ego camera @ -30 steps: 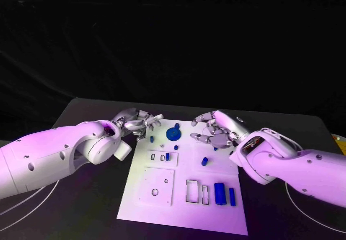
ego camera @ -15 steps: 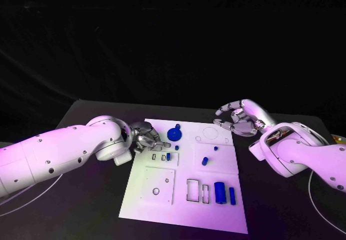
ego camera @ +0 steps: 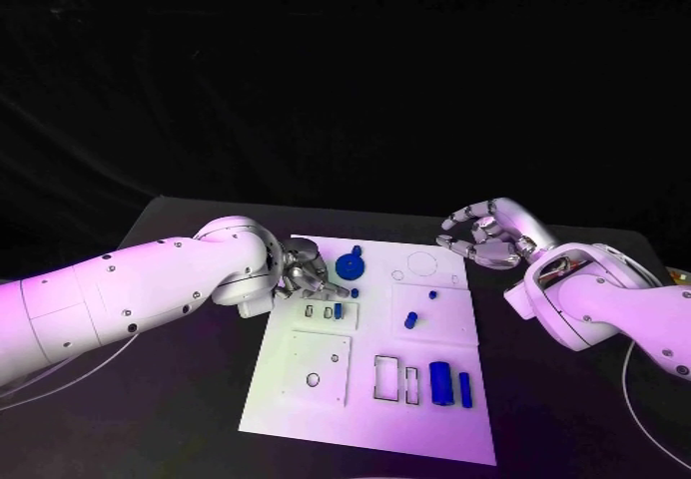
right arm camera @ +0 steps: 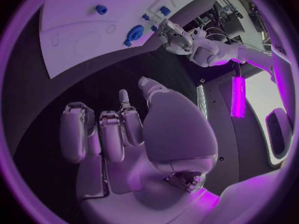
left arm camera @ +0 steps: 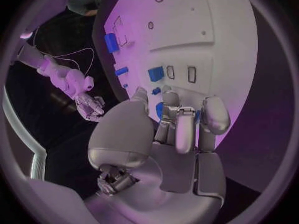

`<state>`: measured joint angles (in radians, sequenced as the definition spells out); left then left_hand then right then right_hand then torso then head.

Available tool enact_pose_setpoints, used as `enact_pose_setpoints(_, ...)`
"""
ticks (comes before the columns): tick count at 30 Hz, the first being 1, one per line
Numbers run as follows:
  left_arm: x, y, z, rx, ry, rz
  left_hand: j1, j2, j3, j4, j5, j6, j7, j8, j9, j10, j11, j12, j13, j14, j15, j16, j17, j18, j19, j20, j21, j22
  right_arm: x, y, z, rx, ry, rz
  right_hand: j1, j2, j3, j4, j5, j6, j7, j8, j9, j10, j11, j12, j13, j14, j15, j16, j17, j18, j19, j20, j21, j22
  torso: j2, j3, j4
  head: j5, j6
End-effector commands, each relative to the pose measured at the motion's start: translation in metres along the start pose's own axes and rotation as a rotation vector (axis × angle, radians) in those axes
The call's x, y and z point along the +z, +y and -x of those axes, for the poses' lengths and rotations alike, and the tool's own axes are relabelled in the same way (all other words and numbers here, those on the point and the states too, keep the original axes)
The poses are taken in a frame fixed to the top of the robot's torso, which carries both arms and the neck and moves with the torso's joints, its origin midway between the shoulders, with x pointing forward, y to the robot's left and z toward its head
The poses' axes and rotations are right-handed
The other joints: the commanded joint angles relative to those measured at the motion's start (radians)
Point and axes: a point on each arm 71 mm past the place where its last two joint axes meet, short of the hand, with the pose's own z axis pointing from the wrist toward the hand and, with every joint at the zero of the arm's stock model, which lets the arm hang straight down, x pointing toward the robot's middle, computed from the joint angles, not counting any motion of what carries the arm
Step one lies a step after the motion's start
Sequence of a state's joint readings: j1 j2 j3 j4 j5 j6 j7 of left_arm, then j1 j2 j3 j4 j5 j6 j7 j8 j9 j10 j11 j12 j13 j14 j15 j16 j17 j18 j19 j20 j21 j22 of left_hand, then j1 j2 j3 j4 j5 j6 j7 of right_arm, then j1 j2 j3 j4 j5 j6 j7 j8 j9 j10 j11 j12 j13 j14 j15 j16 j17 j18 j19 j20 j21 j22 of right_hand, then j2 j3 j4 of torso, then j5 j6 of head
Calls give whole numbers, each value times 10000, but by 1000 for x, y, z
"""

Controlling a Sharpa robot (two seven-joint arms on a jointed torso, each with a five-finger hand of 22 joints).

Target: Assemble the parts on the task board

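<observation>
The white task board (ego camera: 377,431) lies in the middle of the black table. A round blue part (ego camera: 348,266) stands near its far left corner. My left hand (ego camera: 306,278) hangs over the board's left edge right beside that part, fingers curled in. In the left wrist view the curled fingers (left arm camera: 179,127) cover most of the round part (left arm camera: 159,109); nothing shows in the hand. My right hand (ego camera: 485,238) hovers off the board's far right corner, fingers curled, and its palm (right arm camera: 127,134) is bare. A blue peg (ego camera: 409,321) stands mid-board, and two blue blocks (ego camera: 440,384) sit near the front.
A small blue part (ego camera: 338,311) sits in a slot of the left plate, with a tiny one (ego camera: 352,292) just beyond it. Empty rectangular slots (ego camera: 384,380) lie beside the blue blocks. Bare black table (ego camera: 173,399) flanks the board on both sides.
My left hand has come in from the board's far left corner to the left edge beside the round part. My right hand has pulled back off the board to the right.
</observation>
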<state>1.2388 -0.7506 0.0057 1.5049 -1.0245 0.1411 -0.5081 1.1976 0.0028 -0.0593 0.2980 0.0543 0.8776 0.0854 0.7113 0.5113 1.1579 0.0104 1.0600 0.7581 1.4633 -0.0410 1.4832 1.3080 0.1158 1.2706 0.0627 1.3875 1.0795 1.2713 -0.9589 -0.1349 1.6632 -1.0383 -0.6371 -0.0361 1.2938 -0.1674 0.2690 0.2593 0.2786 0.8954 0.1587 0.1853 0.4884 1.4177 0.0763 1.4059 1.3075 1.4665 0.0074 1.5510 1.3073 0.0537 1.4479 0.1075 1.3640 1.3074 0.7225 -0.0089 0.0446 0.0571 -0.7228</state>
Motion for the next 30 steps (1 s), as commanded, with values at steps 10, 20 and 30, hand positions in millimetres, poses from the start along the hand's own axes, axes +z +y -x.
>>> enact_pose_setpoints(10,4,-9,-2,714,550,331,-122,-74,-220,-30,25,-102,-87,155,250,95,-28,174,147,453,-80,104,794,-223,149,-3,119,187,2,-4,-3,-151,117,-375,25,-30,-16,66,148,33,-42,42,21,-40,-48,-80,752,821,-77,-65,1655,32,-73,-23,-79,806,-8,0,18,-21,-91)
enact_pose_setpoints(20,7,-10,-5,902,843,381,-129,-305,592,-15,40,-185,-128,231,614,142,-65,308,272,498,-112,168,935,-251,216,-26,215,365,2,-5,-4,-162,160,-402,34,-35,-17,62,155,30,-42,43,22,-48,-49,-89,743,820,-78,-67,1647,34,-79,-24,-89,798,-13,-12,18,-36,-105)
enact_pose_setpoints(30,10,-12,-8,1024,1050,368,-346,-682,1649,-13,39,-194,-136,146,872,157,-74,355,302,519,-119,193,1005,-260,219,-25,257,439,2,-5,-6,-155,201,-414,63,-29,-8,53,183,24,-43,49,26,-51,-50,-93,739,832,-80,-53,1704,24,-56,-26,-55,829,-22,-11,13,-47,-101)
